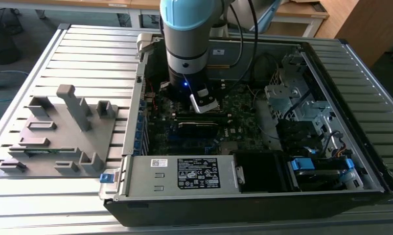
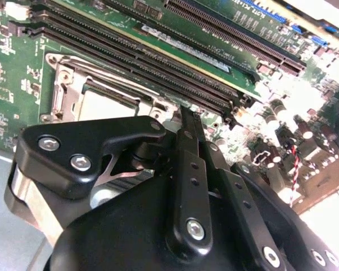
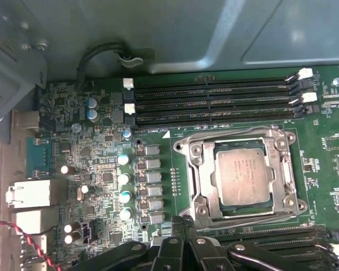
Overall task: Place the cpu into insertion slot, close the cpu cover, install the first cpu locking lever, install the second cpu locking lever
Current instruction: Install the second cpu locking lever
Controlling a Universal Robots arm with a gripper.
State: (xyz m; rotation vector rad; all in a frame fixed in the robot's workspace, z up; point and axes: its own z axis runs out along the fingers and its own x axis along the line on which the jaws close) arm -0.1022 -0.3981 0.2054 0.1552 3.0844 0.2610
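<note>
Currently the arm (image 1: 186, 39) reaches down into the open computer case (image 1: 327, 63) and stands over the green board (image 3: 101, 169). The socket (image 3: 296, 169) serves as the reference for every position below.

Status of work, as judged from the parts:
- The chip (image 3: 243, 178) lies flat inside the socket, square to its sides.
- The cover (image 3: 205, 175) lies down over the socket, and its cut-out frames the chip.
- The step in hand therefore appears to be a locking lever. Whether either lever is latched cannot be told.

Procedure notes for this step:
- Press on the lever only. Keep contact off the chip face and off the cover.
- Push along the side of the socket so that the lever travels down and under its catch. Do not push across the socket.
- Keep clear of the memory slots (image 3: 214, 101), which run along both sides of the socket.
- Apply steady, moderate force. A sideways slip puts the small board parts beside the socket at risk.

Position of the gripper (image 3: 183, 221): it sits at the edge of the socket, near one corner. The fingers (image 2: 189, 158) appear pressed together, with nothing between them. The chip lies just beyond the fingertips, apart from them, towards the centre of the socket. In the second wrist view the gripper's body partly hides the chip (image 2: 104, 104).
</note>
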